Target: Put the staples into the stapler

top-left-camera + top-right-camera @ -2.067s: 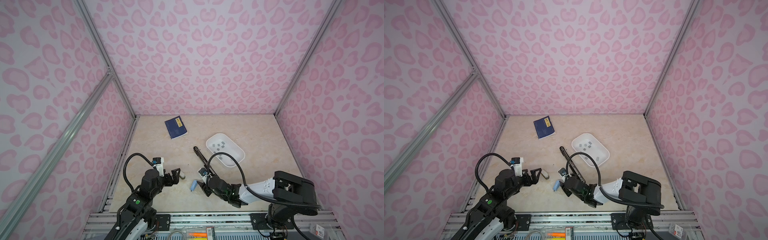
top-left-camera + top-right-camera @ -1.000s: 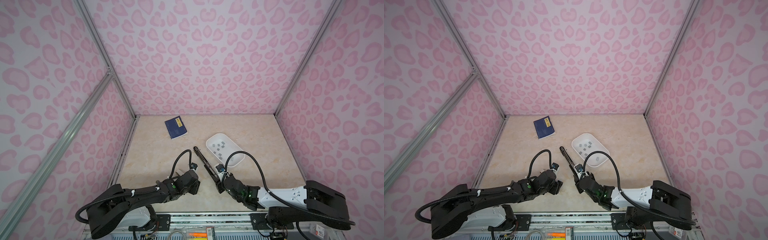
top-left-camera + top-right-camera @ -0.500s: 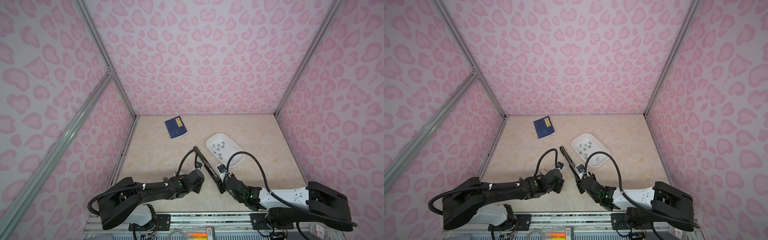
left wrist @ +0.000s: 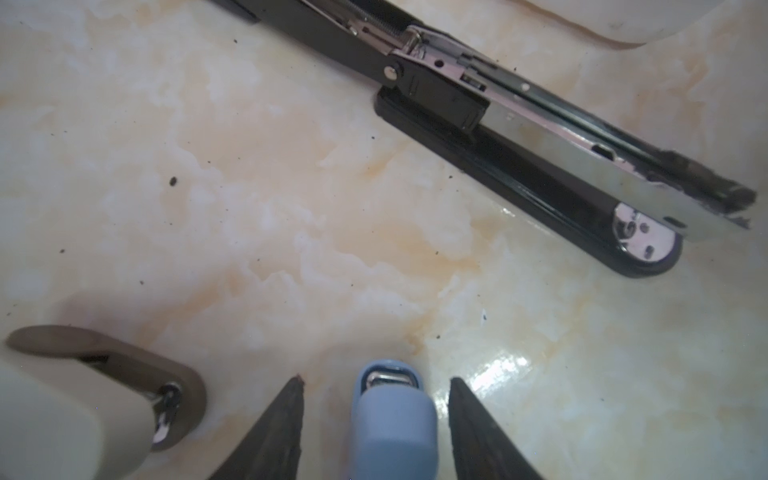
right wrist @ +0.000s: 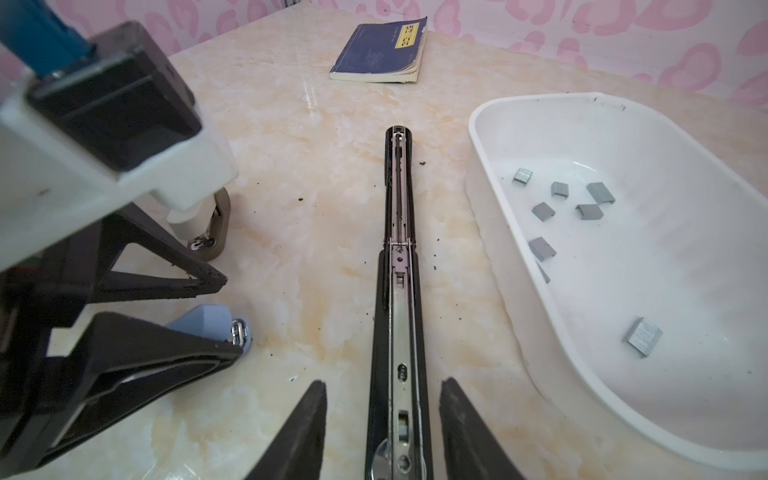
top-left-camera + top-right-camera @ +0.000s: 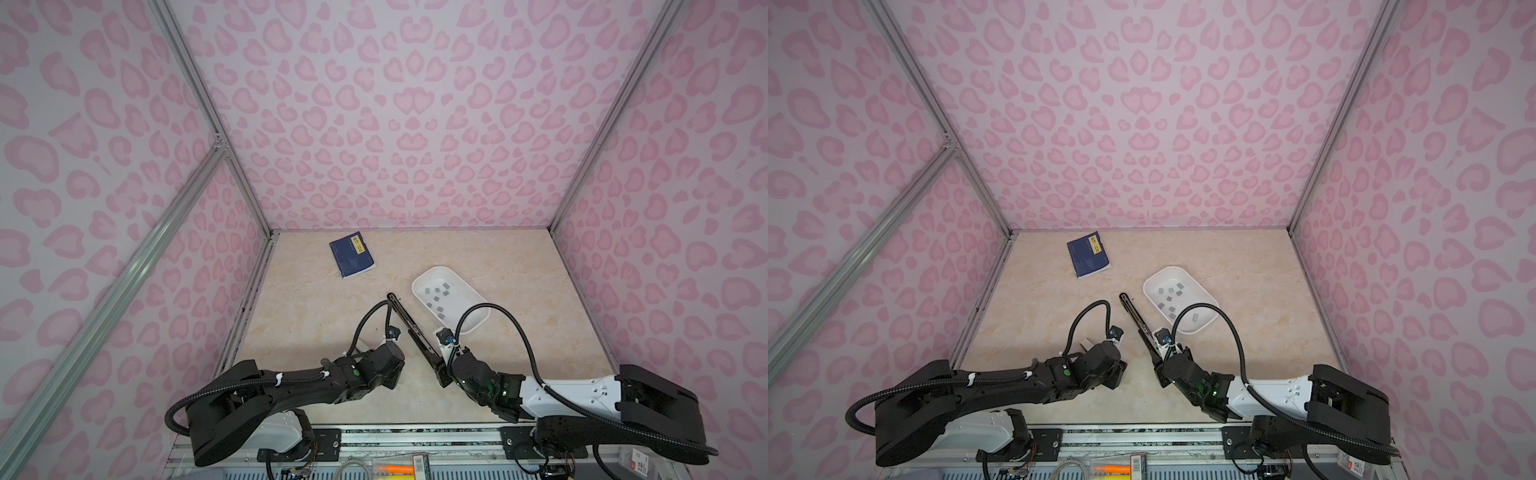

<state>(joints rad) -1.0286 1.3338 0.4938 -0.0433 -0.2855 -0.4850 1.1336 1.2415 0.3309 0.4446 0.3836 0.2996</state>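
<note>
Right wrist view, bottom edge: the right gripper (image 5: 381,383) stands part open, its fingers (image 5: 307,428) astride the anvil end of the black stapler (image 5: 397,291) with a gap on each side, so it clamps nothing. To hold well, I judge, it should close low and square on the base. That would pin the stapler without tipping it or covering the bared magazine channel. At the bottom of the left wrist view the left gripper (image 4: 375,379) likewise straddles a small blue stapler (image 4: 392,424), part open with gaps on both sides, gripping nothing. Higher up the right wrist frame the black stapler lies hinged flat along the centre. At right the staples (image 5: 590,211) lie scattered in the white tray (image 5: 473,124), none picked up. A blue book (image 5: 378,52) sits at the top.
</note>
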